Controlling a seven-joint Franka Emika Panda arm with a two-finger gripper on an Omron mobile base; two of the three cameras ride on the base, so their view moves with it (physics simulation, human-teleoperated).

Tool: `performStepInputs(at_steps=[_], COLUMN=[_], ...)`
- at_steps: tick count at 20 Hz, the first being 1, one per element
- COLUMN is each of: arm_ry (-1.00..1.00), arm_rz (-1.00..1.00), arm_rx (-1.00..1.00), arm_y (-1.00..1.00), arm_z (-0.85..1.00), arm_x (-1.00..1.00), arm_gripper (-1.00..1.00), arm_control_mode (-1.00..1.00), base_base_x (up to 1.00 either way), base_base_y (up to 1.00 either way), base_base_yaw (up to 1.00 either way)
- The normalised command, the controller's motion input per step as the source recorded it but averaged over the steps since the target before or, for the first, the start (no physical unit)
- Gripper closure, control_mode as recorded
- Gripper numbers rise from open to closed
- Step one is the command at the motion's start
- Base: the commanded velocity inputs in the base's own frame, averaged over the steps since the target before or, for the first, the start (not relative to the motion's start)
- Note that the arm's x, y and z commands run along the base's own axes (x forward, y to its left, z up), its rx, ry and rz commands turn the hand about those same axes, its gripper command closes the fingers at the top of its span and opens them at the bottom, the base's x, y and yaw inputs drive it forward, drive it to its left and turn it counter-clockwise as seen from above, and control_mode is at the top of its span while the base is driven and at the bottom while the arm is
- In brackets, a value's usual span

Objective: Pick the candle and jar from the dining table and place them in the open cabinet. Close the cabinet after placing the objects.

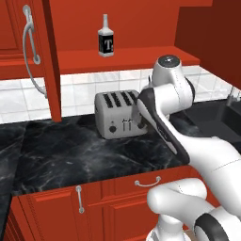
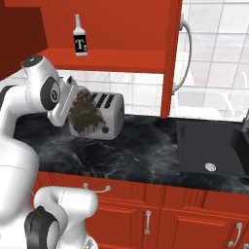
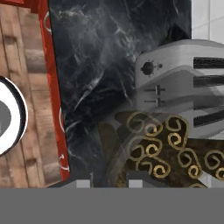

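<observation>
The jar [image 2: 86, 115] is clear glass with dark olive-brown contents. It hangs tilted just above the counter, in front of the toaster. My gripper [image 2: 73, 108] is shut on it. In the hand view the jar [image 3: 162, 151] lies right past my gripper [image 3: 111, 181], over the black marble counter. The red wall cabinet stands open above, with its shelf [image 2: 112, 59] bare beside a bottle and its door [image 1: 47, 61] swung out. The candle and the dining table are out of view.
A silver toaster [image 1: 117, 115] stands on the black marble counter [image 1: 70, 155] below the cabinet. A white bottle with a black "T" label [image 1: 106, 42] is on the shelf. A dark sink [image 2: 209, 146] lies to the right. Red base cabinets [image 2: 160, 214] run under the counter.
</observation>
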Motion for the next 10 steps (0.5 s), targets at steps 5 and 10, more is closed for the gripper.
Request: performStepInputs(at_steps=[5,10], arm_ry=[-0.06,-0.11], arm_rz=[0.00,0.00], arm_rx=[0.00,-0.05], arm_y=[0.00,-0.15], arm_z=[0.54,0.46], arm_x=[-0.31,-0.56], arm_gripper=[1.00,1.00], arm_control_mode=[-1.00,-1.00], base_base_x=[0.00,0.00], base_base_y=[0.00,0.00], base_base_yaw=[0.00,0.00])
